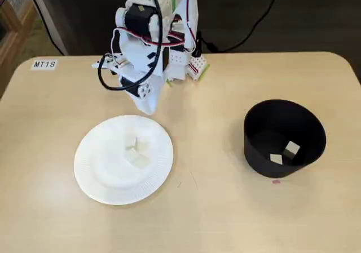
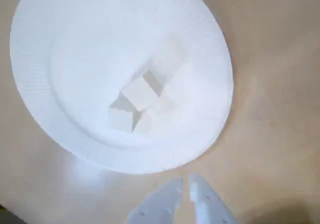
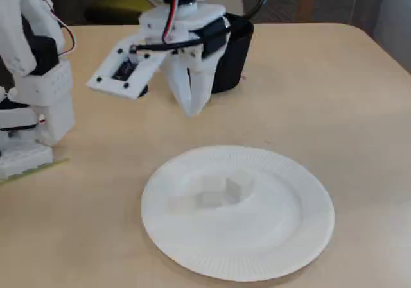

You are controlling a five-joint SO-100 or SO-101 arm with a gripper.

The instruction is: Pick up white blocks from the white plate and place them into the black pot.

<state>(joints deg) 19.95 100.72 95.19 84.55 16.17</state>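
Observation:
The white plate lies left of centre on the tan table. A cluster of white blocks sits near its middle; the wrist view shows them touching one another on the plate. The black pot stands to the right, with two white blocks inside. My gripper hangs just beyond the plate's far rim, shut and empty; its fingertips show at the bottom of the wrist view. In a fixed view my gripper is above the table, in front of the pot, behind the plate and its blocks.
The arm's base stands at the table's far edge with cables behind it. A label reading MT18 is stuck at the far left corner. A small pink mark lies by the pot. In a side view my white arm base stands at the left.

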